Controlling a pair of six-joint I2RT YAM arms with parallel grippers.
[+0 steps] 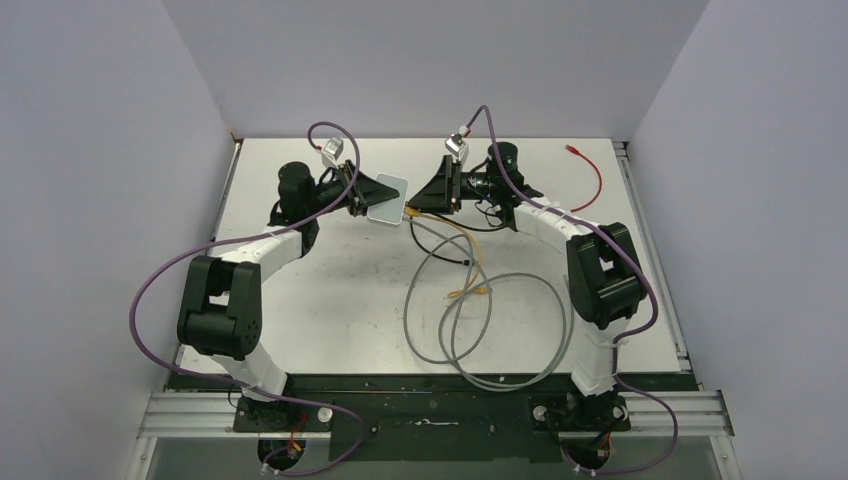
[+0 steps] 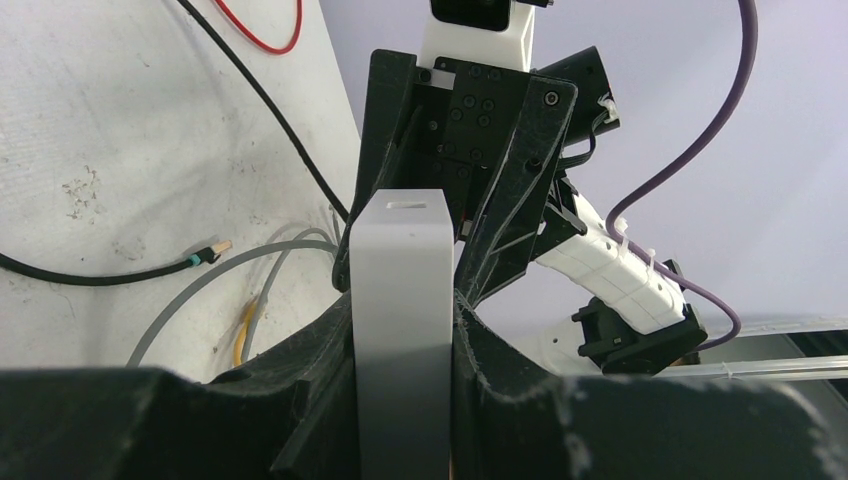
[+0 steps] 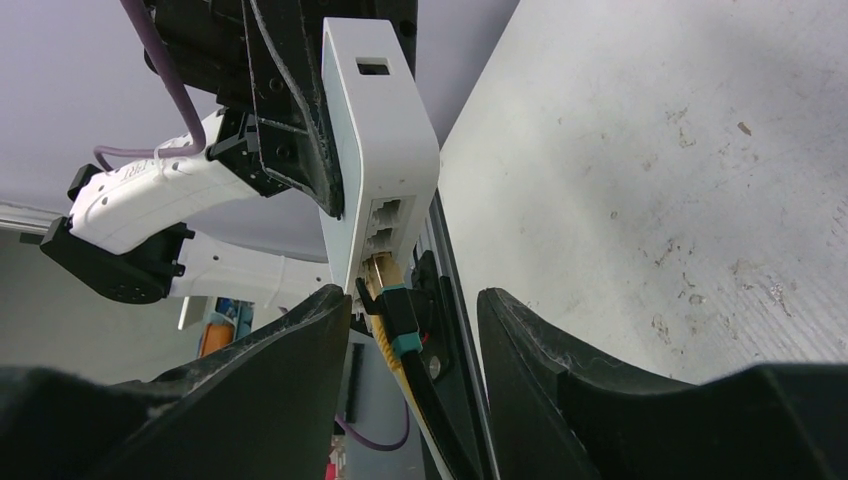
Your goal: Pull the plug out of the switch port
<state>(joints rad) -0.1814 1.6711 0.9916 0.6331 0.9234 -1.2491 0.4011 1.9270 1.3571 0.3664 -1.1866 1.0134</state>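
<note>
The switch (image 1: 389, 192), a small light-grey box, is held off the table in my left gripper (image 1: 372, 198), which is shut on its flat faces (image 2: 403, 250). In the right wrist view the switch (image 3: 380, 150) shows its row of sockets. A black plug with a teal boot (image 3: 393, 318) and a yellow plug (image 3: 378, 272) beside it sit in the lower sockets. My right gripper (image 3: 415, 305) is open, one finger on each side of the plugs, with a gap on the right side. In the top view the right gripper (image 1: 418, 200) faces the switch's socket edge.
Grey cable loops (image 1: 500, 330), a yellow cable (image 1: 470, 290) and a black cable (image 1: 440, 245) lie on the table below the grippers. A red cable (image 1: 590, 175) lies at the back right. Walls close in the table on three sides.
</note>
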